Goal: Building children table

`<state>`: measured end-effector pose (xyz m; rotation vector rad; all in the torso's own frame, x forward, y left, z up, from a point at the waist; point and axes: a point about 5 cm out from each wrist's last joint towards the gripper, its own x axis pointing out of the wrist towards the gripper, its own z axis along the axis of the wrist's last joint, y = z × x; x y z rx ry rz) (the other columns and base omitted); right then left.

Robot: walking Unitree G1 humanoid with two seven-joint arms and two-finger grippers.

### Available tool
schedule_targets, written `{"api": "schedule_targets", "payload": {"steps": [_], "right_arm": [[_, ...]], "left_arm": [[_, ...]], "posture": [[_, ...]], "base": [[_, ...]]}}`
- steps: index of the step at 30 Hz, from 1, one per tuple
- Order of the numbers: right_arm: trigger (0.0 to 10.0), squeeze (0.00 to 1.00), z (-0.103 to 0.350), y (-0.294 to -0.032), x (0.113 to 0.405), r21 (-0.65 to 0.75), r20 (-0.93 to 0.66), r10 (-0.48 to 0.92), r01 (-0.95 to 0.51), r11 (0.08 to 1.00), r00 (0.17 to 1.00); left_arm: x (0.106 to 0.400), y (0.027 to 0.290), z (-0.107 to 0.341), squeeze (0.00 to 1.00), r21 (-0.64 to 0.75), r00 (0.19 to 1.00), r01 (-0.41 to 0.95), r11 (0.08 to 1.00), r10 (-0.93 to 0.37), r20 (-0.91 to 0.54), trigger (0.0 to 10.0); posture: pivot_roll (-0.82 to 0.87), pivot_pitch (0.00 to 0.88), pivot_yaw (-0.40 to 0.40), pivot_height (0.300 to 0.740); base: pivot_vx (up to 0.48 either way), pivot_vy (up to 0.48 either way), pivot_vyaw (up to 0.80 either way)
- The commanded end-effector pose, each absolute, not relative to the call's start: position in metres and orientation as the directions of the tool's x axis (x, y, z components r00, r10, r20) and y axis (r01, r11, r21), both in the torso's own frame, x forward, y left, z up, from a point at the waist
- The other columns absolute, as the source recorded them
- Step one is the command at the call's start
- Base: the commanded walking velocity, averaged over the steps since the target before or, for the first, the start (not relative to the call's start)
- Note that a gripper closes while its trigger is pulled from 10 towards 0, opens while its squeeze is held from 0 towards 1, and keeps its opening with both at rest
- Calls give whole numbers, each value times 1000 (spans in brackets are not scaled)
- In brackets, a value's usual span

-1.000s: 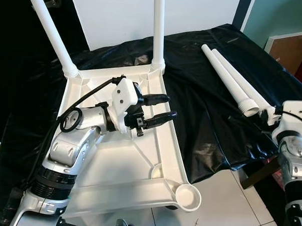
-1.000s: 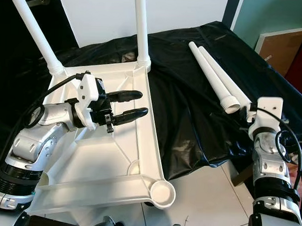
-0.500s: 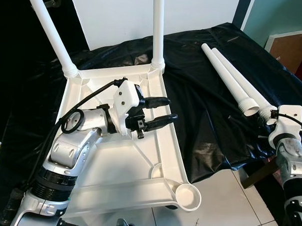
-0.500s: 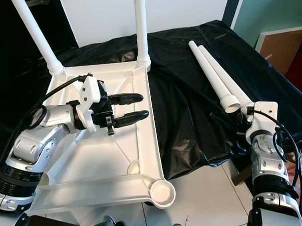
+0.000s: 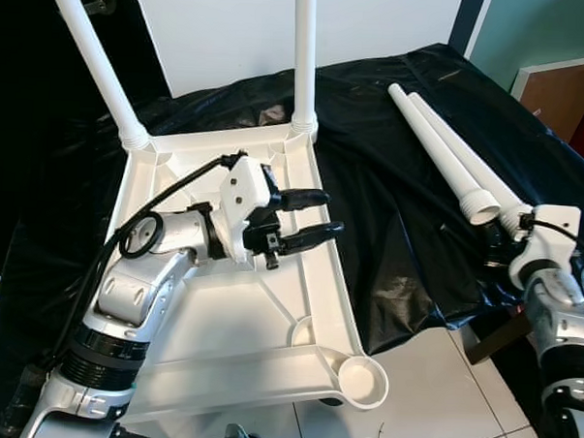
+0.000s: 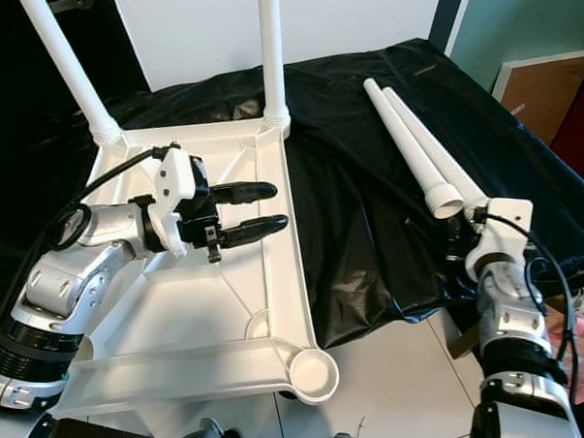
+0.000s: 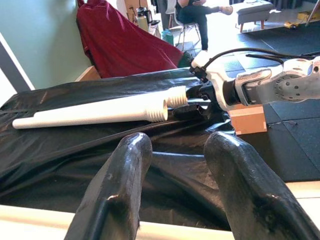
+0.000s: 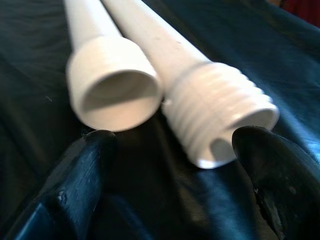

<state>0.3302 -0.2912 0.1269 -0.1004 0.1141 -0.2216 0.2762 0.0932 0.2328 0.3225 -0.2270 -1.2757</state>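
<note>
The white table top point(image 5: 220, 313) lies upside down, with two white legs point(image 5: 95, 60) point(image 5: 304, 55) standing in its far corner sockets. The near right socket point(image 5: 362, 380) holds nothing. Two loose legs point(image 5: 436, 148) point(image 5: 469, 159) lie side by side on the black sheet to the right. My left gripper point(image 5: 329, 211) hovers open well above the top's right rim, holding nothing. My right gripper point(image 8: 175, 137) is open at the loose legs' near ends, its fingers still short of the threaded end point(image 8: 220, 125).
A black sheet point(image 5: 388, 233) covers the work surface and drapes to the white tiled floor point(image 5: 429, 400). A brown board point(image 5: 559, 90) leans at the far right. A person point(image 7: 200, 10) sits far off beyond a red cloth point(image 7: 130, 47).
My right gripper has shifted left and closer to the threaded ends of the loose legs. The left arm has barely moved.
</note>
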Motion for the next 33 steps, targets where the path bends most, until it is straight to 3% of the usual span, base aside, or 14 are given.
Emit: {"api": "schedule_targets", "payload": {"steps": [1,3,4,5,6,8,9,11,12,26,27,33], "right_arm": [[10000,0,119,-284,328,-72,-105,-197,191,979,975],[10000,0,119,-284,328,-72,-105,-197,191,979,975],[4980,0,115,-278,327,-53,-108,-176,171,984,978],[4980,0,115,-278,327,-53,-108,-176,171,984,978],[0,0,111,-273,326,-38,-106,-160,157,987,981],[0,0,110,-271,326,-33,-102,-150,147,989,983],[3686,0,110,-271,328,-25,-93,-149,147,989,984],[3686,0,110,-271,329,-23,-92,-149,148,989,985],[10000,0,111,-272,331,-24,-88,-154,153,988,984],[10000,0,120,-256,350,-51,-44,-82,79,996,996],[0,0,121,-253,353,-43,-42,-80,78,996,996],[0,0,123,-245,356,-26,-18,-72,72,997,997]], "left_arm": [[275,93,237,0,381,313,878,289,-950,0,10000],[275,93,237,0,381,313,878,289,-950,0,10000],[275,93,237,0,383,315,877,291,-949,-1,10000],[275,93,237,0,383,315,877,291,-949,-1,10000],[275,94,237,0,385,317,876,292,-948,-2,10000],[275,94,237,0,387,318,875,292,-948,-4,10000],[275,95,239,0,390,317,874,290,-948,-5,10000],[275,95,239,0,391,317,874,290,-949,-5,10000],[275,95,239,0,393,316,873,288,-949,-7,10000],[276,99,241,0,402,327,868,293,-945,-18,10000],[276,99,242,0,403,329,867,294,-944,-19,10000],[276,101,243,0,408,335,863,298,-942,-21,10000]], "posture": [[-77,98,62,740],[-77,98,62,740],[-74,99,66,740],[-74,99,66,740],[-71,98,69,740],[-69,97,73,740],[-65,97,75,740],[-65,97,75,740],[-63,97,77,740],[-36,93,92,740],[-34,93,92,740],[-20,90,87,740]], "base": [[0,0,0],[0,0,0],[0,0,0],[0,0,0],[0,0,0],[0,0,0],[0,0,0],[0,0,0],[0,0,0],[0,0,0],[0,0,0],[0,0,0]]}}
